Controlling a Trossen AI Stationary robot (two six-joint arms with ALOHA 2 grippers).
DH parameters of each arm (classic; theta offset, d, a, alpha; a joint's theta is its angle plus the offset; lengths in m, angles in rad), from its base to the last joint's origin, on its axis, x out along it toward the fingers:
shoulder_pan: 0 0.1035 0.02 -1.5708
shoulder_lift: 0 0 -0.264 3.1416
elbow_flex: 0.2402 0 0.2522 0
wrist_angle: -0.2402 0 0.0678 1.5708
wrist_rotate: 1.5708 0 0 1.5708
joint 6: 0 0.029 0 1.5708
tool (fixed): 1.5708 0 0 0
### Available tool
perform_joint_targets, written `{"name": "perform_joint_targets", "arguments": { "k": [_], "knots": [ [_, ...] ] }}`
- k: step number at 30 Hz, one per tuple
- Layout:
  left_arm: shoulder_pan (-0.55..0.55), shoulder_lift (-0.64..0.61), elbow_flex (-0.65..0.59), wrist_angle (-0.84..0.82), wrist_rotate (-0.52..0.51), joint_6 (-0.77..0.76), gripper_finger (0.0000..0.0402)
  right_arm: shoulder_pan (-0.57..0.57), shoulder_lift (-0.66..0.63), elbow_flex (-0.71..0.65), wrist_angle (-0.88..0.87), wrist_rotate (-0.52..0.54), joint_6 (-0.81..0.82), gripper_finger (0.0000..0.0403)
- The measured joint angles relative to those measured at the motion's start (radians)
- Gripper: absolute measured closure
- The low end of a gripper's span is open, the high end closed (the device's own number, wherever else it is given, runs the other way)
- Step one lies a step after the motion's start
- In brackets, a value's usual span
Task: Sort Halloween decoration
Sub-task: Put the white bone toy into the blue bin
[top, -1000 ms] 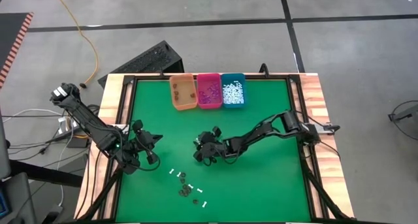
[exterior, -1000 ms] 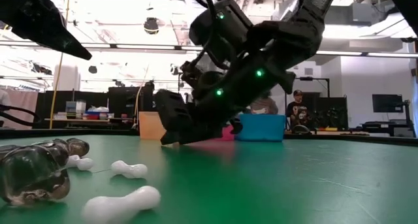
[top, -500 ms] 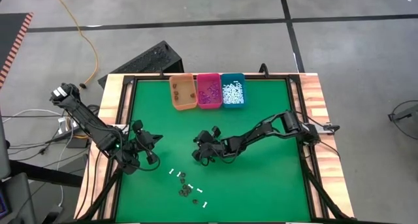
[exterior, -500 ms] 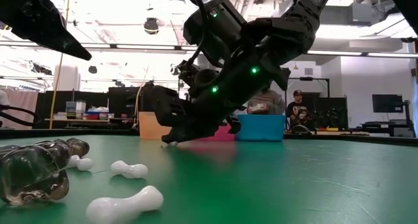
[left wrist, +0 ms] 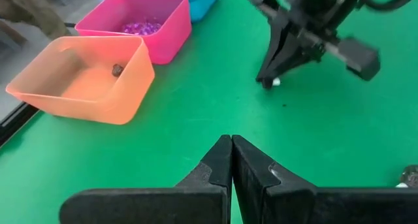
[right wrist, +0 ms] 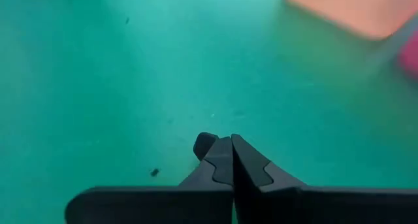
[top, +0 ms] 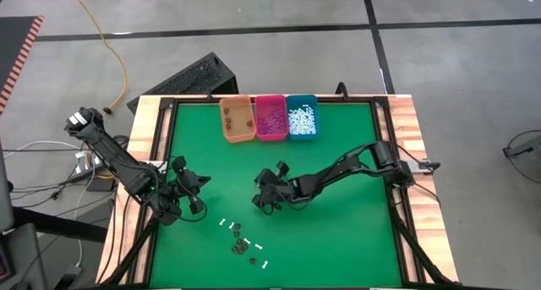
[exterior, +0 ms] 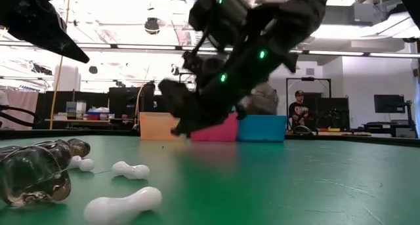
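- We judge the sort well along: the orange rectangular plastic bin (top: 237, 119) holds a few dark bits, the pink rectangular plastic bin (top: 270, 117) purple bits, and the teal rectangular plastic bin (top: 302, 117) many white pieces.
- Left to do: a small cluster of tiny plastic Halloween decoration pieces (top: 243, 243), white short sticks and dark bits, lies on the green felt surface (top: 338, 239) near its front edge.
- The right end effector (top: 264, 200) hangs mid-surface, fingers pressed together; a small white speck shows at its tip in the left wrist view, but we cannot tell whether it is held.
- The left end effector (left wrist: 231, 160) waits at the left side, fingers pressed together and holding nothing.
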Motion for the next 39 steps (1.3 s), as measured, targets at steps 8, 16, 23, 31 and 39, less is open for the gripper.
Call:
{"name": "perform_joint_targets", "arguments": {
  "k": [8,16,23,31,39],
  "knots": [
    [0.000,0.000,0.000,-0.002,-0.001,0.000,0.0401,-0.028,-0.135,0.002,-0.150,0.106,-0.119,0.0386],
    [0.000,0.000,0.000,-0.001,-0.001,0.000,0.0401,-0.194,-0.329,-0.033,-0.315,0.135,-0.276,0.0385],
    [0.000,0.000,0.000,-0.002,-0.002,0.000,0.0401,-0.439,-0.502,-0.149,-0.413,0.040,-0.306,0.0383],
    [0.000,0.000,0.000,-0.012,-0.027,0.000,0.0401,-0.643,-0.497,-0.182,-0.408,-0.346,-0.303,0.0307],
    [0.000,0.000,0.000,-0.015,-0.026,-0.008,0.0401,-0.610,-0.514,-0.182,-0.354,-0.468,-0.301,0.0242]
  ]
}}
